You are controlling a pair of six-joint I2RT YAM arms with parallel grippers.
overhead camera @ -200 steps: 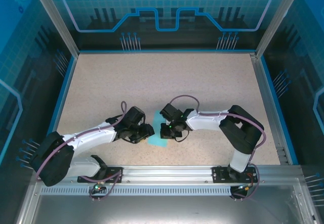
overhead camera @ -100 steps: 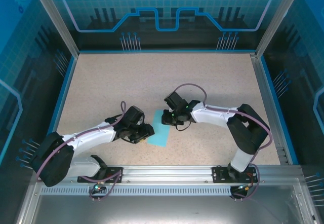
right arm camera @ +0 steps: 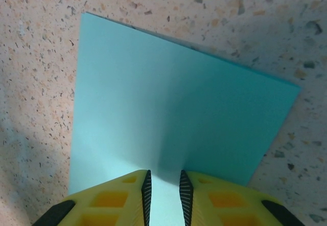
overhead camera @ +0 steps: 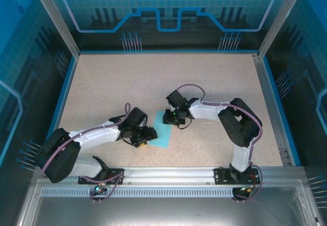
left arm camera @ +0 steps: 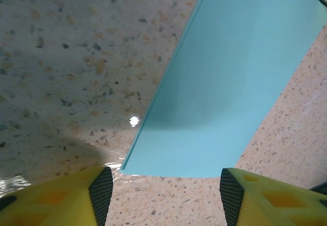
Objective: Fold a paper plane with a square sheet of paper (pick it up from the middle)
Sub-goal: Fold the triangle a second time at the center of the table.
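Cyan square sheet of paper (overhead camera: 160,135) lies flat; left gripper (left arm camera: 161,187) gapes empty beside it; right gripper (right arm camera: 163,195), barely parted and empty above it, might drag it askew.

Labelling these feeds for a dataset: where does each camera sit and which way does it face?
Top external: above and behind the bases, looking down at the table; both arms, left end effector, right end effector.
Left wrist: on that wrist, facing down at the cyan paper's corner; two yellow fingers.
Right wrist: likewise, over the paper; yellow fingers.
Shared: all show the paper.
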